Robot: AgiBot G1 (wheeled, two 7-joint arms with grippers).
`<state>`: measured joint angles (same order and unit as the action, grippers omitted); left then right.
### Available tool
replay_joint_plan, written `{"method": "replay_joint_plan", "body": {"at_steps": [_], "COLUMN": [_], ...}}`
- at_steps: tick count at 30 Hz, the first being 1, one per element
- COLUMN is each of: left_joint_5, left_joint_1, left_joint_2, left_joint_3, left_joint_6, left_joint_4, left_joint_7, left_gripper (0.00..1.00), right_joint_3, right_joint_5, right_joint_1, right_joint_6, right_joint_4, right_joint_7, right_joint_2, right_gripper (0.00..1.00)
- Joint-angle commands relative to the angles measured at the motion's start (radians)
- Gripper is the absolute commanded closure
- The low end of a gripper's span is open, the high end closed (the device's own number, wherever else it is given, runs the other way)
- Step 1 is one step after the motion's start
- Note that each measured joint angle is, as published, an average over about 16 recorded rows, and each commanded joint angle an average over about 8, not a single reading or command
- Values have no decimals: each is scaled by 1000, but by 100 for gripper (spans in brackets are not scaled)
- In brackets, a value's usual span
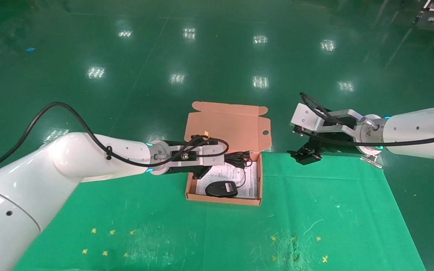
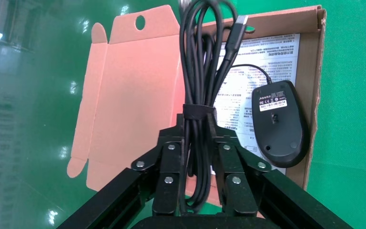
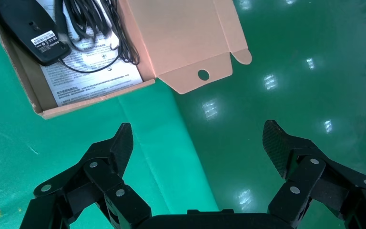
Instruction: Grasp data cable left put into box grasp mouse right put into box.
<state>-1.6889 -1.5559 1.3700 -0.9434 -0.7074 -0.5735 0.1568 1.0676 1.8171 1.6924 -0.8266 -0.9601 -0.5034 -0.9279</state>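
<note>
Left gripper clamped on the strapped middle of the data cable, holding it over the box for release beside the mouse already lying inside; right gripper spread empty, parked off to the side.

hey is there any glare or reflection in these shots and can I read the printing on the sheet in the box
Head view: ceiling lights glare as bright patches on the glossy green floor; the sheet in the box is unreadable. Left wrist view: the left gripper holds the cable; the sheet's lines of print show, too small to read. Right wrist view: glare spots on the floor beyond the open right gripper.
</note>
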Motion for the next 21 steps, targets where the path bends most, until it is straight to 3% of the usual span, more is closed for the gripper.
{"method": "replay_joint_plan", "body": {"at_steps": [1, 9, 21], "left_joint_5": [-5, 6, 11], "left_joint_1": [0, -26, -139], "left_joint_2": [0, -37, -78], "left_joint_3": [2, 17, 60], "left_joint_6": [-1, 18, 89], "left_joint_4": [-1, -37, -42], "left_joint_7": [-1, -18, -77], "left_gripper": [0, 0, 0], "right_joint_3": [0, -4, 25], "right_joint_5": [-1, 11, 151], "right_joint_1": [0, 17, 122], "right_joint_6": [0, 12, -25], "right_joint_4": [2, -15, -109], "right_joint_7": [1, 19, 87], "right_joint_2": [-1, 4, 35], "right_gripper": [0, 0, 0]}}
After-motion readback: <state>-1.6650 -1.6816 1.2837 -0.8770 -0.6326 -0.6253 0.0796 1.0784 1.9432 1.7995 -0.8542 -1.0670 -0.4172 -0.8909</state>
